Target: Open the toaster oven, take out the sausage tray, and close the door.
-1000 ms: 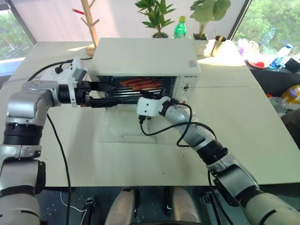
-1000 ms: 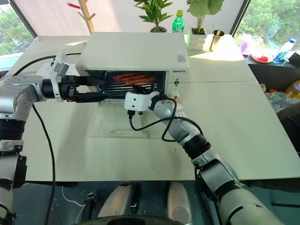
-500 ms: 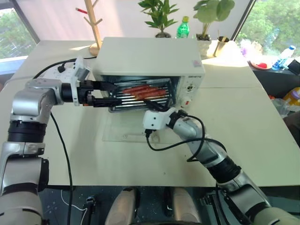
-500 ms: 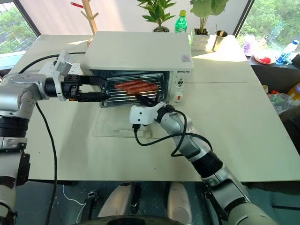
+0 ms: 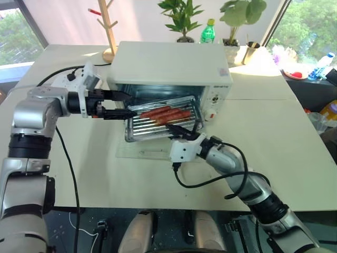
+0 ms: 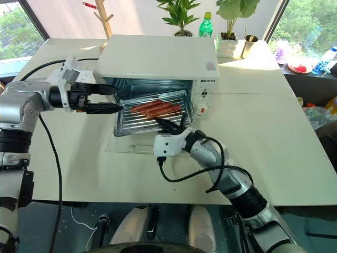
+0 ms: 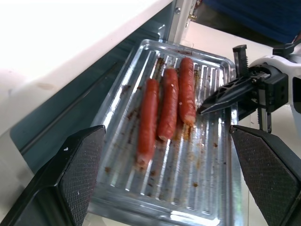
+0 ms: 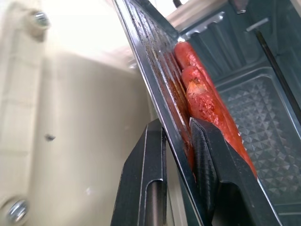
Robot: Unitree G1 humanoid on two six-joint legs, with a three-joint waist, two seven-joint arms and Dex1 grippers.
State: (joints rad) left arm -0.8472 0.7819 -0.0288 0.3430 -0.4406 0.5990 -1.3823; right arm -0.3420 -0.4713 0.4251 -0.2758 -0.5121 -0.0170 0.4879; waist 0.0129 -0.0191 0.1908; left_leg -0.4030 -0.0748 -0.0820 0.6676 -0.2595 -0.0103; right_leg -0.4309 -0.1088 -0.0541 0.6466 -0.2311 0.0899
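Right gripper [image 6: 169, 125] fingers pinch the shiny ribbed sausage tray's [image 6: 138, 120] near rim; left gripper [image 6: 111, 98] fingers gape wide, empty.

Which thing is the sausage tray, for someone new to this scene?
Find the white toaster oven mid-table. At its open front, over the lowered glass door, sits the sausage tray: shiny ribbed metal carrying three red sausages, its front edge pinched by the right gripper.

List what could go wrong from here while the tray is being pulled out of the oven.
The right gripper pinches only the front rim of the tray, so the tray could tilt or slip as it leaves the oven.

The three sausages lie loose and might roll off.

The glass door lies open flat beneath; a dropped tray would hit it.

The open left gripper sits close by its side.
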